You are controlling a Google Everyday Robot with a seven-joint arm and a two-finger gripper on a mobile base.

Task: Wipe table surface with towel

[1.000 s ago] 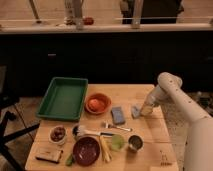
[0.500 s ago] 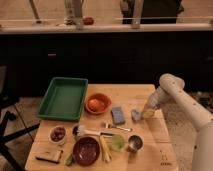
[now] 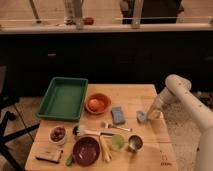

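Along the near edge of the desk (image 3: pixel 150 155) a small tan block (image 3: pixel 49 155) is seen at the left corner, followed by a maroon bowl (image 3: pixel 86 150), a pale green cup (image 3: pixel 117 142) and a metal cup (image 3: pixel 134 143). Slightly farther in, a small white bowl of dark fruit (image 3: pixel 58 134) is placed near the left edge, and a long-handled utensil (image 3: pixel 90 132) is laid across the middle. Toward the middle of the desk a flat blue-grey pad (image 3: pixel 118 115) is found, and an orange bowl (image 3: pixel 97 103) holding something round and orange is set just behind it. The towel (image 3: pixel 142 116) is seen as a small crumpled blue-grey scrap near the right edge, about midway between the near and far corners. The end effector (image 3: pixel 148 115) is lowered onto the desk directly beside the towel, on its right, and appears to touch it; whether it is closed on the cloth or merely pressed against it cannot be told, since its tip merges with the cloth. The far left corner is occupied by a green tray (image 3: pixel 64 97). The white arm (image 3: pixel 177 95) is cut off at the right border. The objects on the dark counter (image 3: pixel 100 27) behind the desk are hard to make out.
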